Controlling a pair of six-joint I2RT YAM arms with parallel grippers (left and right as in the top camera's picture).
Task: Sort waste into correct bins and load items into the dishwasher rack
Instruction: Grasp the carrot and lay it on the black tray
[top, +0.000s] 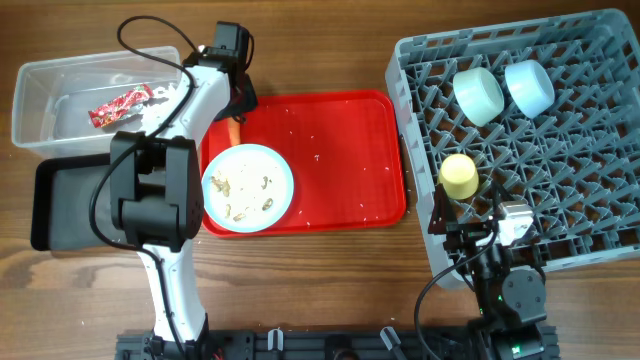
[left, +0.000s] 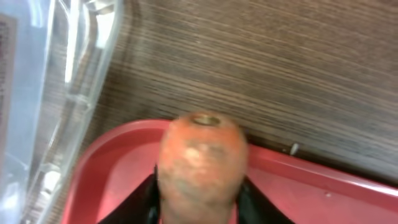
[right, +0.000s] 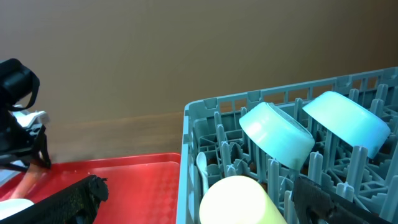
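Observation:
My left gripper (top: 235, 118) is shut on the orange carrot piece (left: 200, 155) at the red tray's far left corner, next to the clear tub (top: 40, 80). The red wrapper (top: 120, 103) lies in the tub. The black tray (top: 70, 205) sits in front of the tub. The light-blue plate (top: 248, 187) with rice scraps (top: 240, 185) lies on the red tray. In the grey rack (top: 590, 200) are the mint-green bowl (top: 478, 95), the light-blue bowl (top: 528, 87), the yellow cup (top: 459, 175) and the white spoon (right: 202, 165). My right gripper (right: 202, 196) is open just above the cup.
The flat red tray (top: 350, 160) lies between the tub and the rack, with a few rice grains scattered on it. My left arm (top: 150, 190) reaches over the black tray and the tub's near corner. Bare wooden table (top: 330, 50) shows behind the tray.

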